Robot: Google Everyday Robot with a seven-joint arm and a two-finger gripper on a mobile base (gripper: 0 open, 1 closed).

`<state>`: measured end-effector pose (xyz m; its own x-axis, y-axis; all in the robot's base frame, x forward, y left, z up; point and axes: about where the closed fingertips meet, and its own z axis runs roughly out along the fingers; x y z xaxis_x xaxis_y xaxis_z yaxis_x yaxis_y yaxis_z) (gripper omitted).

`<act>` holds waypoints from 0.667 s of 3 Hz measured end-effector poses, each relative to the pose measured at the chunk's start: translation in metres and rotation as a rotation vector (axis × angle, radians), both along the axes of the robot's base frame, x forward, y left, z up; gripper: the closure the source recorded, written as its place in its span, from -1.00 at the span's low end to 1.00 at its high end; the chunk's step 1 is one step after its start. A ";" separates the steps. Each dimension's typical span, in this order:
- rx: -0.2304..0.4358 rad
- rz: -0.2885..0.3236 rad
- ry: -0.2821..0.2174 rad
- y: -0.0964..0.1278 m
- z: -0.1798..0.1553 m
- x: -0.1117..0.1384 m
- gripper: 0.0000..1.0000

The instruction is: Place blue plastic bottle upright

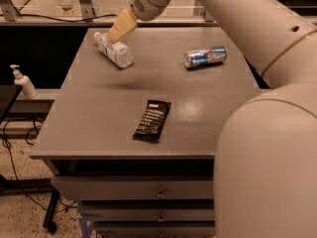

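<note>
bottle [113, 49] lying on its side at far left of tabletop [99, 113], cap toward the back edge. end effector [121, 26] just over its capped end; how far open, cannot tell. can [204, 57] on its side well to the right; black wrapper [152, 120] nearer the front.

No writing is coming through legibly. The blue plastic bottle [113, 49], lying by the far left corner of the table [99, 128], is showing a pale label with unreadable print. The can [204, 57] toward the far right edge is showing blue-and-silver markings (brand illegible). The dark wrapper [152, 120] near the front edge is carrying faint, unreadable lettering. The gripper [120, 28] is hanging just above the bottle.
</note>
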<state>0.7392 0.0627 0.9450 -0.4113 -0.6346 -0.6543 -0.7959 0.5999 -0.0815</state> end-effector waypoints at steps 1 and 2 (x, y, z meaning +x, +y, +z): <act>-0.004 -0.018 0.029 0.035 -0.011 0.020 -1.00; -0.057 -0.018 0.052 0.067 -0.029 0.039 -1.00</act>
